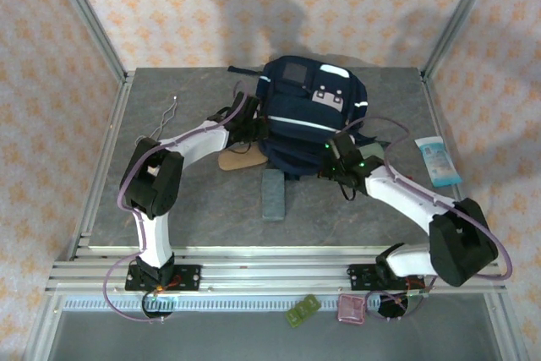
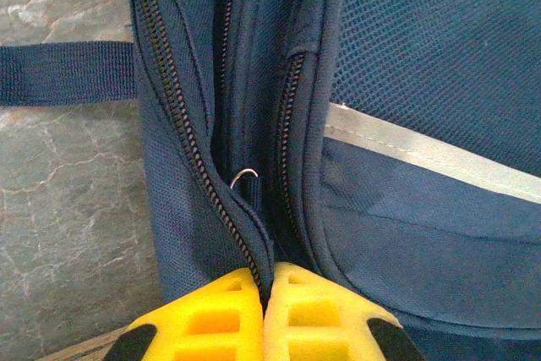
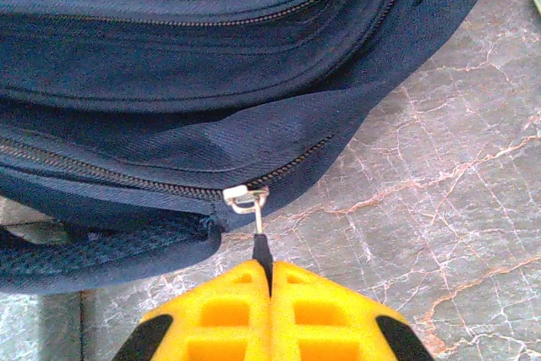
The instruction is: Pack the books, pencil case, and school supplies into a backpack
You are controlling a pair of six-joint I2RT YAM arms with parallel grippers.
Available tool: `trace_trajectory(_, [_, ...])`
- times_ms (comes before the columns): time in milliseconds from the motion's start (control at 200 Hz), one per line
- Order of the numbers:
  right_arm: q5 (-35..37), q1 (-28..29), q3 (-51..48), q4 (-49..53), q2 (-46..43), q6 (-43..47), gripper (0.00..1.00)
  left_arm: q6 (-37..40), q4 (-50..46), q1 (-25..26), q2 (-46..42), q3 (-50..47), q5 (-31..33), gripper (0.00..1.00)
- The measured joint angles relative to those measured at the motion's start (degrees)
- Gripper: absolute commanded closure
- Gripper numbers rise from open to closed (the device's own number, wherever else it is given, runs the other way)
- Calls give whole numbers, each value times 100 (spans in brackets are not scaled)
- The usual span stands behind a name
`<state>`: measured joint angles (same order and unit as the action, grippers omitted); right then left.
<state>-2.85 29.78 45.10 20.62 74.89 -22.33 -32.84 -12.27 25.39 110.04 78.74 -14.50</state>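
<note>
Left gripper [image 2: 264, 293] is pinching a fold of backpack [image 1: 313, 112] fabric beside the zip [image 2: 194, 154], jaws closed on it. The backpack is sitting mid-table towards the back, soft and likely sagging under a tug, its interior hidden. Right gripper [image 3: 269, 272] is clamping the zip pull [image 3: 261, 247], judged the proper hold.

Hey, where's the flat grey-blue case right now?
In the top view, the grey-blue case lies flat mid-table, just on the near side of the backpack and right of the tan case.
</note>
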Motion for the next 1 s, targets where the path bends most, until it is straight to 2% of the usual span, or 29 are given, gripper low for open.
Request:
trace_trajectory(210, [-74,389,138,-9,-208,48,100,192,-337,-144,372,815,85,100])
trace_trajectory(380, [-514,614,629,-317,332,9,100,323,-476,-409,833,1521,166,100])
trace_trajectory(405, [-586,645,734,-376,463,-2,100,341,-474,-450,863,1565,168,94])
trace_trajectory(470, [-778,717,1010,-584,828,-68,100,407,-470,-570,938,1683,197,66])
trace_trajectory(506, [-883,748,1152,-708,1014,-118,100,439,-437,-627,964,1738,234,59])
trace_trajectory(681, [-1176,796,1851,-1193,1878,-345,100,573,-153,-804,739,1672,319,50])
trace_trajectory(846, [-1279,796,2055,-1388,2173,-417,100,568,31,-713,-358,356,236,43])
trace_trajectory(1001, [-1307,796,2048,-1410,2173,-428,100,367,120,-328,-1043,-584,151,36])
